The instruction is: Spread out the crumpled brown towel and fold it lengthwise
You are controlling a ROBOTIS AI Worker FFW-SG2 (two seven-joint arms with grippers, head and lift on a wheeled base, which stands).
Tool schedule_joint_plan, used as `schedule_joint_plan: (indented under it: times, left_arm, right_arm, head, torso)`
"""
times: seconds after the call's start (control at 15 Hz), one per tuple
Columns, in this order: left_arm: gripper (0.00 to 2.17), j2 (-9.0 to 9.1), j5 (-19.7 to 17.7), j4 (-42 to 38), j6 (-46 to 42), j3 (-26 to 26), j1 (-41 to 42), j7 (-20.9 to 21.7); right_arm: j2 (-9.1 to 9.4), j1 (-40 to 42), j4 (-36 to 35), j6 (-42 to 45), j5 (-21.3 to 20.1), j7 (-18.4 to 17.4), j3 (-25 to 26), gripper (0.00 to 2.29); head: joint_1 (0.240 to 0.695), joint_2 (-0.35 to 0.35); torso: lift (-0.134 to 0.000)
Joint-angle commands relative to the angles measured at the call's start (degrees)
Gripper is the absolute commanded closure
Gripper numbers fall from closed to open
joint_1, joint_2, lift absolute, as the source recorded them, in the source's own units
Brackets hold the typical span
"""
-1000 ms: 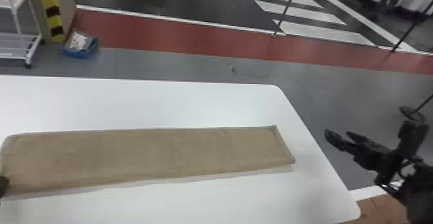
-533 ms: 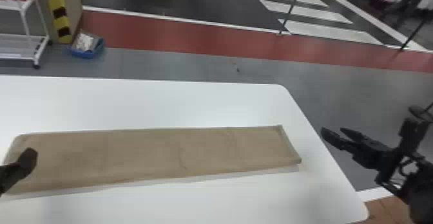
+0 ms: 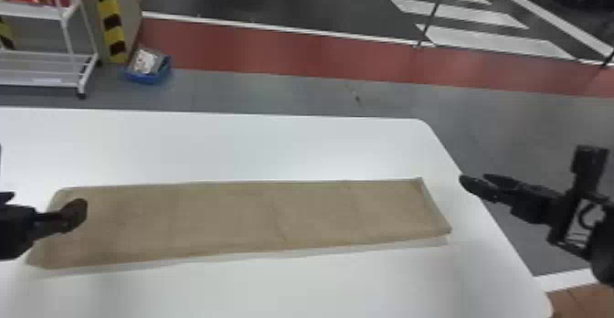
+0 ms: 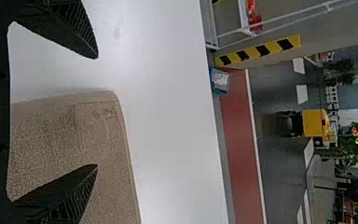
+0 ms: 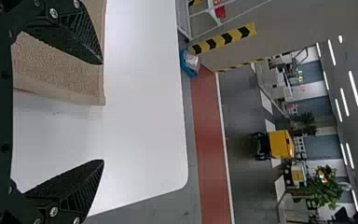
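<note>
Gaping wide — left hand [image 3: 44, 203] and right hand [image 3: 477, 181] (both empty) hang near the towel [image 3: 246, 221].

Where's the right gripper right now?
In the head view, the right gripper is on the right, its tips over the white table's right edge, just beyond the brown towel's right end.

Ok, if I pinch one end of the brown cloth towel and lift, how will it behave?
The brown cloth towel will probably sag and flop rather than stay rigid, since it lies flat with soft creases. Its textured weave should give the fingers some grip. Its layers may slip apart if only the top one is caught, as it looks folded into a long strip.
</note>
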State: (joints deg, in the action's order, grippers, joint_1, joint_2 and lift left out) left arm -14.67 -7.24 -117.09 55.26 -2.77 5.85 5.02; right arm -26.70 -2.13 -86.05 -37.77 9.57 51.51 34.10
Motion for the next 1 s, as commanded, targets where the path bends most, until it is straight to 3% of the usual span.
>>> schedule_joint_plan:
  times: [0.0, 0.27, 0.93]
  left_arm:
    - [0.09, -0.54, -1.7, 0.2, 2.4, -1.1, -0.9, 0.8]
    - [0.11, -0.54, -1.8, 0.7, 3.6, -1.1, -1.2, 1.6]
    - [0.15, -0.54, -2.4, 0.6, 5.7, -1.2, -2.0, 1.7]
  right_arm:
    - [-1.17, -2.1, 3.2, -0.5, -0.9, 3.0, -0.8, 0.15]
    - [-2.48, -3.8, 6.8, -2.1, -0.9, 6.8, -1.5, 0.22]
    - [-3.71, -4.9, 8.2, -2.3, -1.1, 6.8, -3.3, 0.22]
  head:
    - [0.695, -0.256]
    - [0.695, -0.243]
    - [0.695, -0.244]
  torso:
    - [-0.124]
    - [-0.124]
    - [-0.124]
